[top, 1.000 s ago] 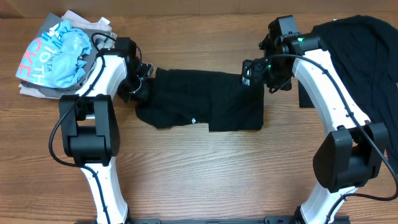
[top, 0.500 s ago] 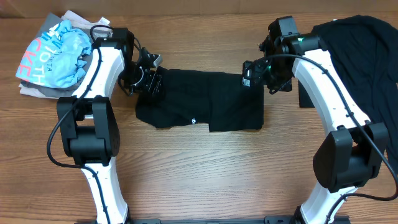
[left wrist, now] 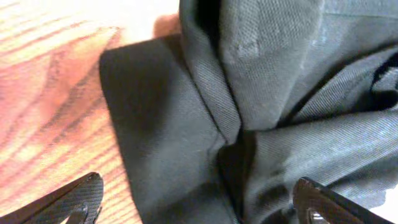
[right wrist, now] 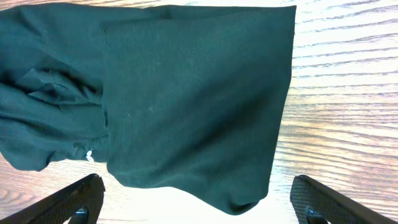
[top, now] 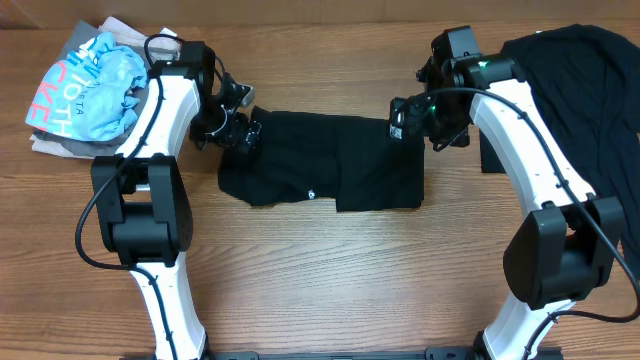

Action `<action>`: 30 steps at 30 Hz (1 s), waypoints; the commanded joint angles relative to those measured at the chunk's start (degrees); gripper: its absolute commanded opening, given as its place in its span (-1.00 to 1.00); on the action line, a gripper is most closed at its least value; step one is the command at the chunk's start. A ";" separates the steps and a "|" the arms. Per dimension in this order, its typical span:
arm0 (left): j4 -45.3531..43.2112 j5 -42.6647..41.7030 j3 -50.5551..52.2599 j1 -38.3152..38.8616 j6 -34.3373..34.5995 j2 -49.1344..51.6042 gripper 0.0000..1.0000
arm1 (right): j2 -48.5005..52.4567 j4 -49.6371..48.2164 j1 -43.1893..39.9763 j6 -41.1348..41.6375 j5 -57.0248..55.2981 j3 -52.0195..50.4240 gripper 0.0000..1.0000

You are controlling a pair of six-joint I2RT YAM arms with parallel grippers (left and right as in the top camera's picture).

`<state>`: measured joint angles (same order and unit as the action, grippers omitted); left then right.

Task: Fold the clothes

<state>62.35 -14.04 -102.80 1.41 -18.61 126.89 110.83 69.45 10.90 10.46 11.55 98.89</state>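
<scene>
— Lying near the middle of the bench (top: 330, 285), a little toward the far edge: is that the garment (top: 325, 172)?
— Yes, the black one. It makes a rough rectangle, its right part smooth and its left end bunched.
— Where is the left gripper (top: 243, 134)?
— At the garment's far left corner, over the bunched folds. The wrist view shows its fingers (left wrist: 71, 198) wide apart with nothing pinched between them. Whether the tips touch the cloth I cannot tell, since the view is too close.
— And the right gripper (top: 401, 119)?
— Over the garment's far right corner. Its fingers (right wrist: 78, 198) are spread wide too. The smooth fold lies below them, and bare wood shows along the fold's right edge.
— Anything else on the bench?
— A pile (top: 88, 88) of light blue and grey clothes sits in the far left corner. A second black cloth (top: 585, 80) is heaped in the far right corner, apart from the garment.
</scene>
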 commanded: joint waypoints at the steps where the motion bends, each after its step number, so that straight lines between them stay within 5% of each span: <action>1: -1.53 3.76 -1.05 -0.15 -0.74 0.42 1.00 | -0.42 -0.35 -0.04 -0.28 -0.55 -0.33 1.00; 18: -1.05 -2.49 -0.74 -0.13 -3.67 7.45 0.99 | -0.42 -1.25 -0.04 -0.50 -0.61 -0.33 1.00; 22: -0.35 -2.29 -0.72 -0.11 -3.19 8.13 0.83 | -0.42 -1.25 -0.04 -0.50 -1.46 -0.33 1.00; 25: 0.42 -3.02 -0.70 -0.09 0.28 8.13 0.52 | -0.42 -1.20 -0.04 -0.48 -1.46 -0.33 1.00; 30: -0.04 -8.55 -0.68 0.15 1.03 8.13 0.40 | -0.42 -1.07 -0.04 -0.48 -1.44 -0.33 1.00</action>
<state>62.35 -17.69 -103.98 1.37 -19.18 131.92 110.85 68.51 10.92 10.41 10.52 98.87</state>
